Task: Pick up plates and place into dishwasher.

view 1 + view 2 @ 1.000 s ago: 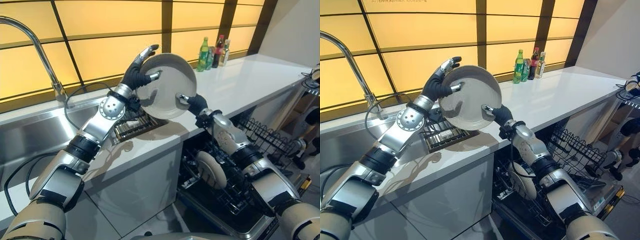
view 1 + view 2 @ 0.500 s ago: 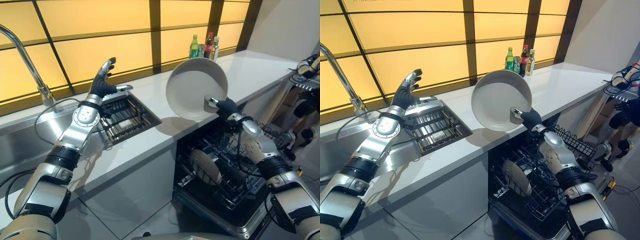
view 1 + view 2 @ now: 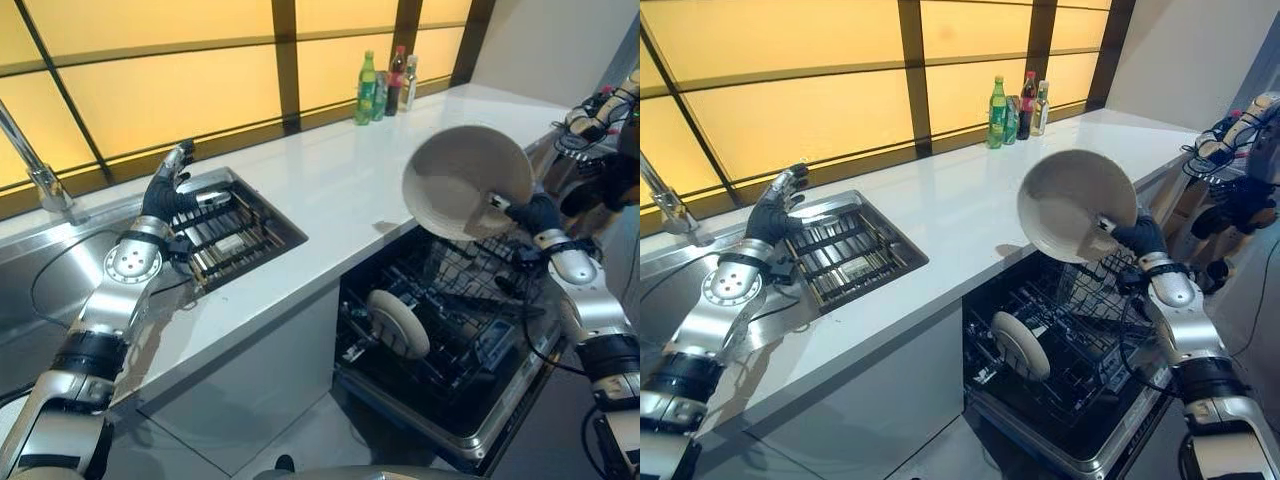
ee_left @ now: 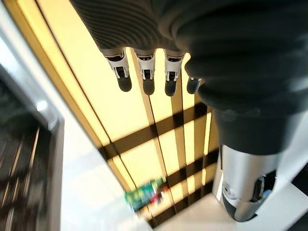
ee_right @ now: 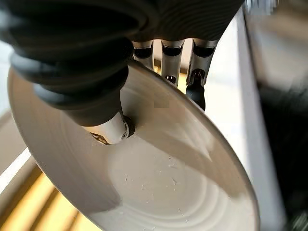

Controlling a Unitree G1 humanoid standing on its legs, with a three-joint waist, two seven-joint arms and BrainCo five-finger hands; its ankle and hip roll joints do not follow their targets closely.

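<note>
Dishwasher (image 3: 500, 440) nearest, door down, lower rack (image 3: 450, 350) pulled out with one plate already standing (image 3: 397, 322) on edge between the tines. Above the rack, held plate (image 3: 466, 181) carried in the air by right hand (image 3: 533, 212), tilted, hollow face turned toward the head cameras. Grip at the rim: thumb (image 5: 108, 132) pressed on the inner face, fingers (image 5: 195, 89) curled over the edge onto the back, a pinch at one side only. Likely ceramic by the look: stiff, brittle, glazed and probably slick, weight hanging well off the pinch, so prone to swing or slip; best kept gripped at the rim and lowered edge-first into a free slot, clear of the standing plate. Further back, white counter (image 3: 350, 190) and steel sink (image 3: 60, 260) with a drying rack (image 3: 235, 225) set in it. Left hand (image 3: 170, 180) raised above that rack's far edge, fingers (image 4: 144, 77) straight and loose, holding nothing. Tap (image 3: 35, 170) at the sink's rear; bottles (image 3: 385, 85) standing against the amber window panels at the far end.
</note>
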